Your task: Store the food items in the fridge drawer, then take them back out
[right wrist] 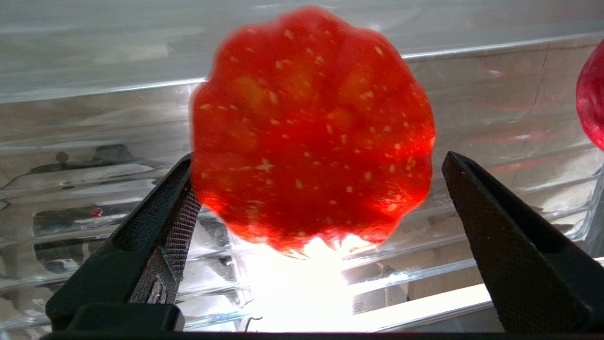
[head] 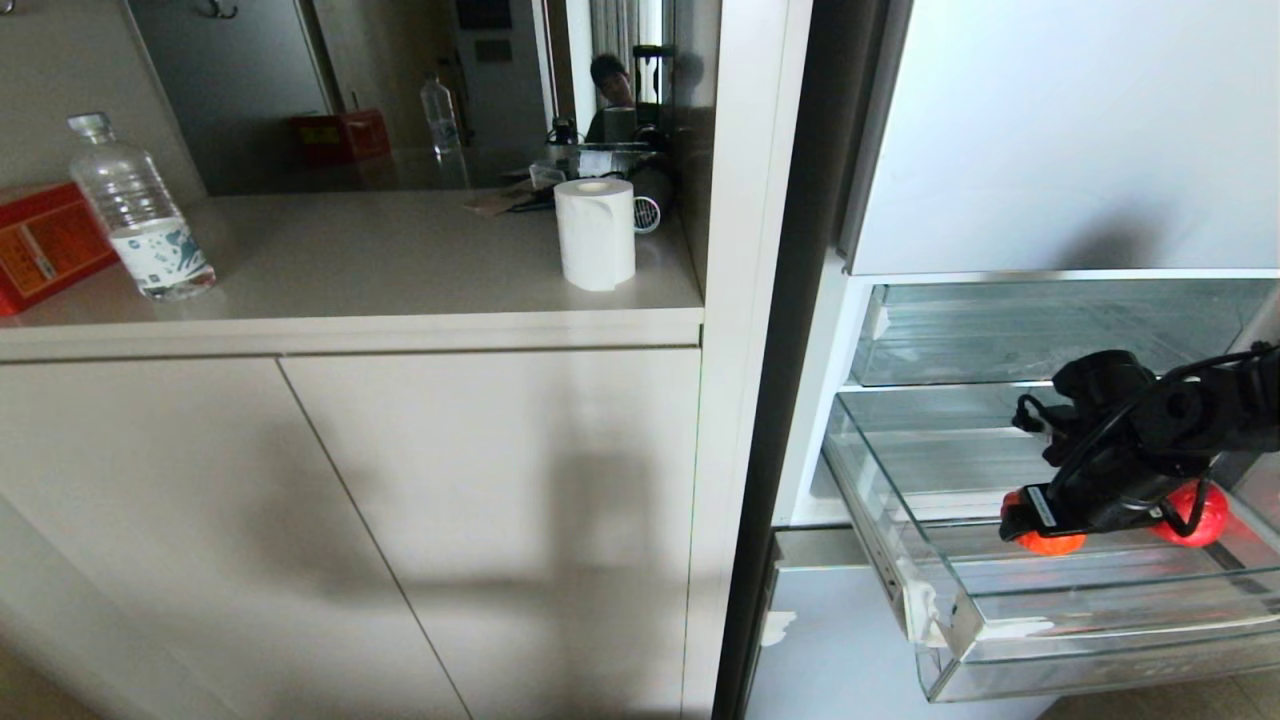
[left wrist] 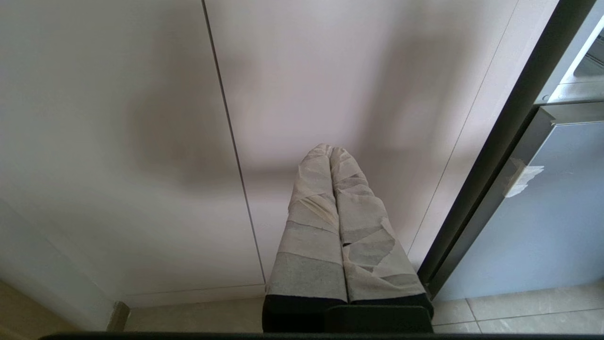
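A beige worktop (head: 400, 260) runs over flat pale cabinet doors (head: 350, 520), with a mirror-like panel behind it. At the worktop's left edge sits a red cardboard box (head: 40, 245), and just beside it a clear plastic water bottle with a blue-and-white label (head: 140, 215). Near the worktop's right front corner a white roll of tissue paper (head: 595, 232) stands upright, with small dark clutter behind it.

In the left wrist view the left gripper (left wrist: 330, 150) hangs before the cabinet doors, near the floor tiles; its two tape-wrapped fingers (left wrist: 314, 226) lie pressed together, holding nothing.

To the right of the cabinets stands the tall glossy pale blue-white fridge (head: 1060, 130) with a black side edge, and a scrap of white tape (head: 778, 627) on its lower panel. Its middle section is open: a shallow clear drawer (head: 1000, 335) sits above, and below it the wide, deep clear-plastic fridge drawer (head: 1100, 650) is pulled out.

Inside that drawer, toward its right part, the black right gripper (right wrist: 314, 208) reaches in from the right. Its textured fingers (right wrist: 500, 226) stand spread wide on either side of a round, lobed, red-orange tomato-like fruit with pale flecks (right wrist: 311, 127), which rests on the drawer's ribbed bottom. One finger looks to be at the fruit's edge, the other apart from it; the fruit is not clamped. A second glossy red fruit (head: 1195, 515) lies in the drawer further right, partly behind the arm.
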